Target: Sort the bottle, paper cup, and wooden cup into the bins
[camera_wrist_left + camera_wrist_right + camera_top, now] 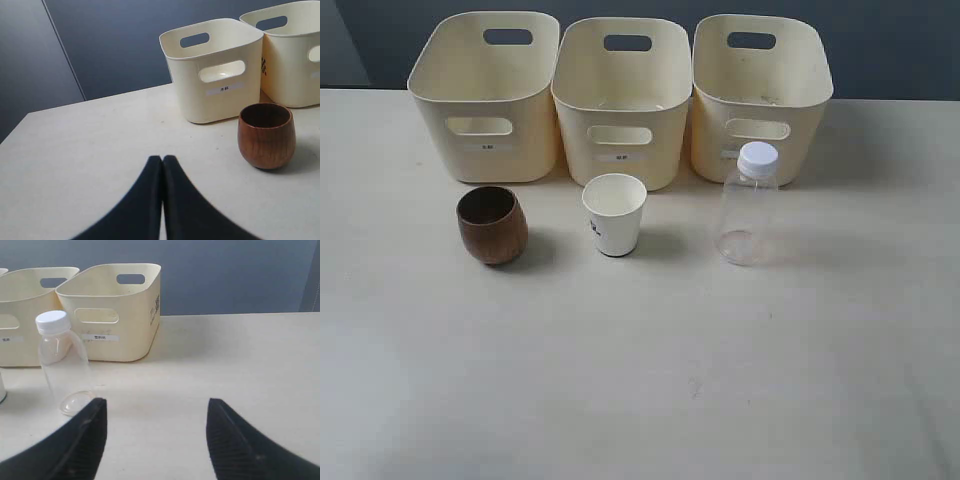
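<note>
Three cream bins stand in a row at the back: left bin (485,95), middle bin (622,100), right bin (760,95). In front of them stand the brown wooden cup (492,225), the white paper cup (614,214) and the clear bottle (748,205) with its white cap. Neither gripper shows in the exterior view. My left gripper (162,159) is shut with nothing in it, well short of the wooden cup (265,135). My right gripper (157,402) is open and empty, with the bottle (62,362) beside one finger, apart from it.
The pale table (650,380) stretches wide in front of the three objects. A dark wall lies behind the bins. In the left wrist view the table's edge (15,127) runs far off. A sliver of the paper cup (2,390) shows in the right wrist view.
</note>
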You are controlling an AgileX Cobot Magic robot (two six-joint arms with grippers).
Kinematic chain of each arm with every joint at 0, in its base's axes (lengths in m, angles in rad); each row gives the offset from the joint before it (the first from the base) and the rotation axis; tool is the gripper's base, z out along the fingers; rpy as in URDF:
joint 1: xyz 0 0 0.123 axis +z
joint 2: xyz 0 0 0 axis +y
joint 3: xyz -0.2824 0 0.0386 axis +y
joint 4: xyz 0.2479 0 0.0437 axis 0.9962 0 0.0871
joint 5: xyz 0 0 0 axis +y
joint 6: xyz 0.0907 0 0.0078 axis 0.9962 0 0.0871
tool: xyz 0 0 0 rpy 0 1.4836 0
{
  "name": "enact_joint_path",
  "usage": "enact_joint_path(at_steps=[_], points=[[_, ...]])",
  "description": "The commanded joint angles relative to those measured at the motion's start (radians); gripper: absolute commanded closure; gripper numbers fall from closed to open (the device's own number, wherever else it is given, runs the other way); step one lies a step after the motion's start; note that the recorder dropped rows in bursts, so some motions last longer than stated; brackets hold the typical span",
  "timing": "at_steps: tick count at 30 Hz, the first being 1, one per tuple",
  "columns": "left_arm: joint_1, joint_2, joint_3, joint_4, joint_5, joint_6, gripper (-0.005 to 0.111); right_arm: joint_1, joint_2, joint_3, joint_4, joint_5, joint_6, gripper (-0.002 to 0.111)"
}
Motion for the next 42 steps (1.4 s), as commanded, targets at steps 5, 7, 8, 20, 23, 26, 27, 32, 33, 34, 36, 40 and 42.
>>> enact_joint_path(at_steps=[5,7,8,20,23,26,27,32,33,34,36,40,42], points=[[-0.003,-0.005,0.001,0.000,-0.006,-0.002,0.107,-0.005,-0.006,0.002,-0.001,-0.012,-0.006,0.051],[-0.003,-0.005,0.001,0.000,-0.006,-0.002,0.107,-0.005,-0.006,0.002,-0.017,-0.003,-0.006,0.051],[-0.003,-0.005,0.001,0.000,-0.006,-0.002,0.107,-0.005,-0.006,0.002,-0.030,0.008,-0.006,0.051],[-0.003,-0.005,0.001,0.000,-0.006,-0.002,0.107,-0.005,-0.006,0.002,-0.035,0.011,-0.009,0.051],[-0.003,-0.005,0.001,0.000,-0.006,-0.002,0.107,-0.005,-0.006,0.002,-0.035,0.011,-0.009,0.051],[-0.003,-0.005,0.001,0.000,-0.006,-0.002,0.107,-0.005,-0.006,0.002,-0.035,0.011,-0.009,0.051],[-0.003,-0.005,0.001,0.000,-0.006,-0.002,0.107,-0.005,-0.006,0.002,-0.035,0.011,-0.009,0.051],[-0.003,-0.005,0.001,0.000,-0.006,-0.002,0.107,-0.005,-0.006,0.002,-0.044,-0.007,-0.010,0.051],[-0.003,-0.005,0.001,0.000,-0.006,-0.002,0.107,-0.005,-0.006,0.002,-0.055,-0.032,-0.010,0.051],[-0.003,-0.005,0.001,0.000,-0.006,-0.002,0.107,-0.005,-0.006,0.002,-0.056,-0.059,-0.010,0.051],[-0.003,-0.005,0.001,0.000,-0.006,-0.002,0.107,-0.005,-0.006,0.002,-0.046,-0.146,-0.010,0.051],[-0.003,-0.005,0.001,0.000,-0.006,-0.002,0.107,-0.005,-0.006,0.002,0.053,-0.302,-0.008,0.051],[-0.003,-0.005,0.001,0.000,-0.006,-0.002,0.107,-0.005,-0.006,0.002,0.086,-0.338,-0.008,0.051]])
